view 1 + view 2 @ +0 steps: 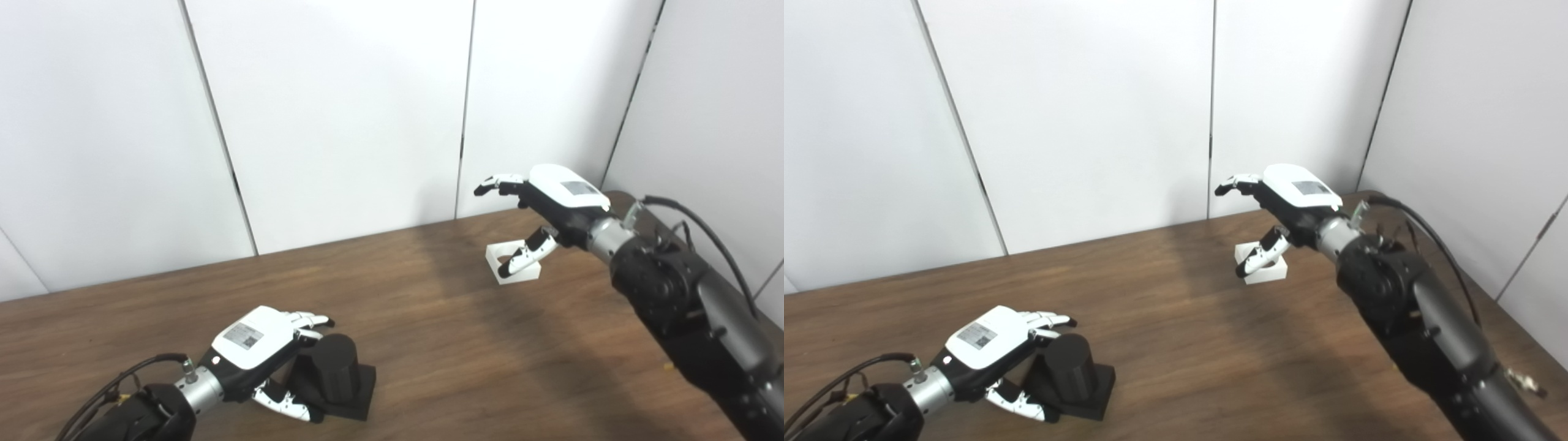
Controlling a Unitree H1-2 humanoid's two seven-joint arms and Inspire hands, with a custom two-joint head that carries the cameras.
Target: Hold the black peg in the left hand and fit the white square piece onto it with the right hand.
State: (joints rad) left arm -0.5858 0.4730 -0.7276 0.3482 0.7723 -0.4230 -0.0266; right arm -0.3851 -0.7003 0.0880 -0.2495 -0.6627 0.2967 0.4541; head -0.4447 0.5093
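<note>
My left hand [257,355] wraps the black cylindrical peg on its square base [335,380], resting on the brown wood table [441,343]. Right hand [545,202] is spread wide above the white square hollow piece [513,262], thumb in the air over it, nothing gripped.

Peg [334,373] near left on table [429,318]; square piece [513,264] far right.

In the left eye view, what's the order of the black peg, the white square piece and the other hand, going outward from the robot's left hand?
1. Black peg: right at the left hand, whose fingers curl around it.
2. White square piece: far across the table, to the right.
3. Right hand: just above and beyond that piece, open.
</note>
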